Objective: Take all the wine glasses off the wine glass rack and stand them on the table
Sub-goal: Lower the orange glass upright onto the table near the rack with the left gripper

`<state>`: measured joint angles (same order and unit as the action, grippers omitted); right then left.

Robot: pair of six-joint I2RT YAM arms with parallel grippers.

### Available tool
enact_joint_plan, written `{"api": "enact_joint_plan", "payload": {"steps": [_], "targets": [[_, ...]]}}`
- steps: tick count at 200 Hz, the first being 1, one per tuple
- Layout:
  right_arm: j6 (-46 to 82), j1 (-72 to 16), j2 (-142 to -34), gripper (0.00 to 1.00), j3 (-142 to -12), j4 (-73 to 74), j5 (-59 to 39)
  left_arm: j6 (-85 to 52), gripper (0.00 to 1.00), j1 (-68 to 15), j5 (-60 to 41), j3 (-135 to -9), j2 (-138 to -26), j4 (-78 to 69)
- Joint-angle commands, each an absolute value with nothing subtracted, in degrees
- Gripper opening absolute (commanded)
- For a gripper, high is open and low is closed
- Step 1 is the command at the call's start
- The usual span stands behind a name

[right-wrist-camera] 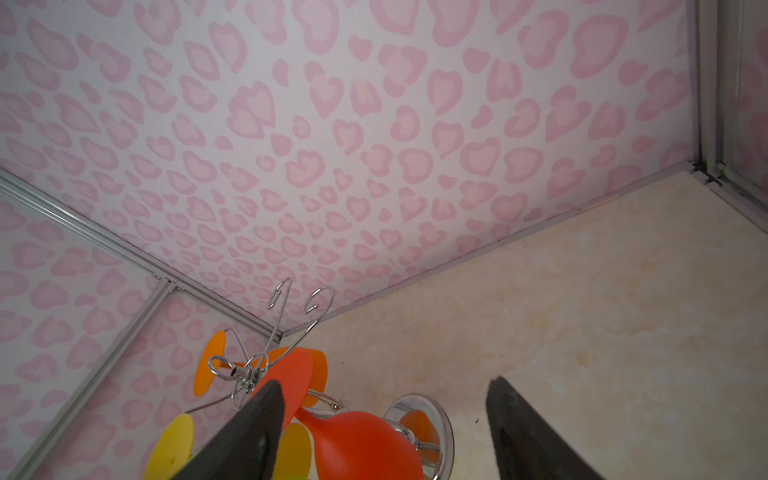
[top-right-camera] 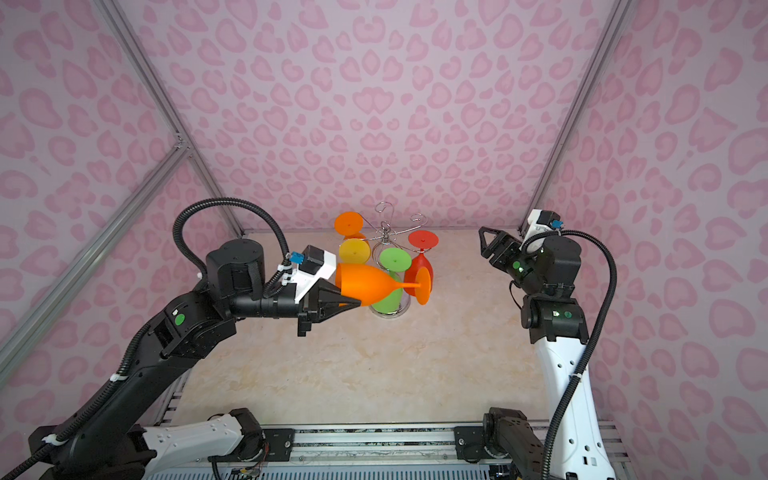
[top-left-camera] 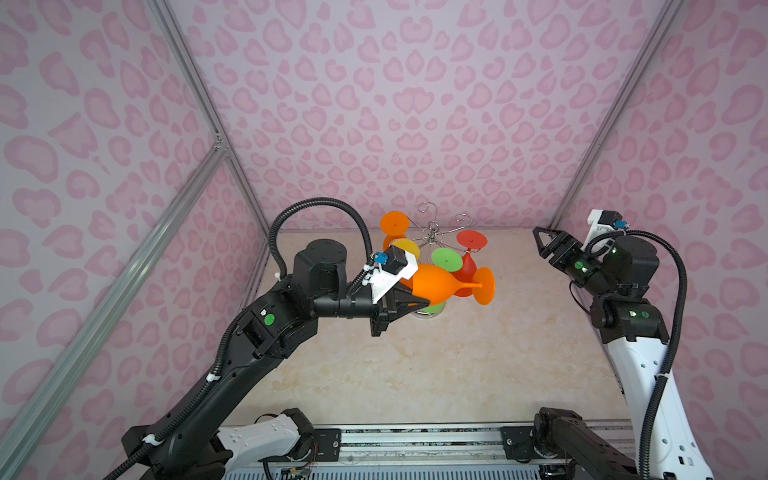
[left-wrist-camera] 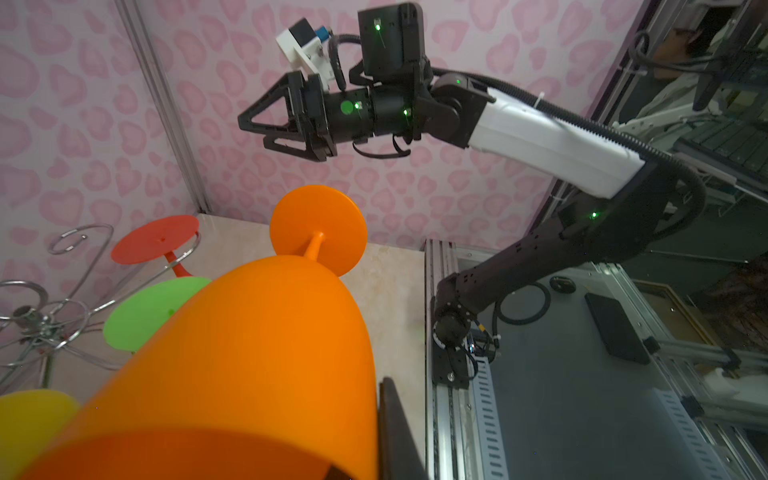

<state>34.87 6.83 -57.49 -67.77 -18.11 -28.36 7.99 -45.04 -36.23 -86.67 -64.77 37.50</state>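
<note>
The left jaws grip the orange wine glass (top-left-camera: 436,286)
Its foot may bump the red glass (top-left-camera: 465,271) at 3 o'clock; right jaws spread, empty

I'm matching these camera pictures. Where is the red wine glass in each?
Both top views: red wine glass hangs foot-up just right of centre, on the wine glass rack.
Left wrist view: only its foot and stem show, beyond the green foot.
Right wrist view: close, bowl beside the rack's mirrored base.
Shared landmark: the rack's chrome wire hub.
</note>
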Motion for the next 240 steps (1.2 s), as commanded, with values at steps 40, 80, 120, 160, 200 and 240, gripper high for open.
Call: {"api": "enact_joint_plan", "payload": {"steps": [40, 80, 120, 160, 200, 240], "targets": [[33.9, 7.7, -58.4, 0.77, -64.4, -18.7, -27.8, 15.8, 0.02, -58.9, -9.2, -95.0, -77.6, 65.4], [34.5, 7.8, -59.4, 0.77, -62.6, -17.8, -28.5, 14.7, 0.02, -62.1, -2.3, -98.0, -86.7, 70.7], [34.2, 7.8, -59.6, 0.77, -61.4, -17.6, -28.6, 15.4, 0.02, -63.3, -2.9, -98.0, -89.8, 70.8], [34.2, 7.9, -59.9, 0.77, -60.0, -16.9, -28.7, 15.6, 0.02, -63.5, -1.2, -97.9, -94.8, 71.7], [34.3, 8.2, -59.9, 0.77, -58.6, -16.4, -28.8, 15.7, 0.02, -63.5, -0.9, -97.5, -100.1, 72.2], [34.3, 8.6, -59.9, 0.77, -57.8, -16.4, -29.0, 15.9, 0.02, -63.5, -1.0, -97.2, -103.5, 72.2]]}}
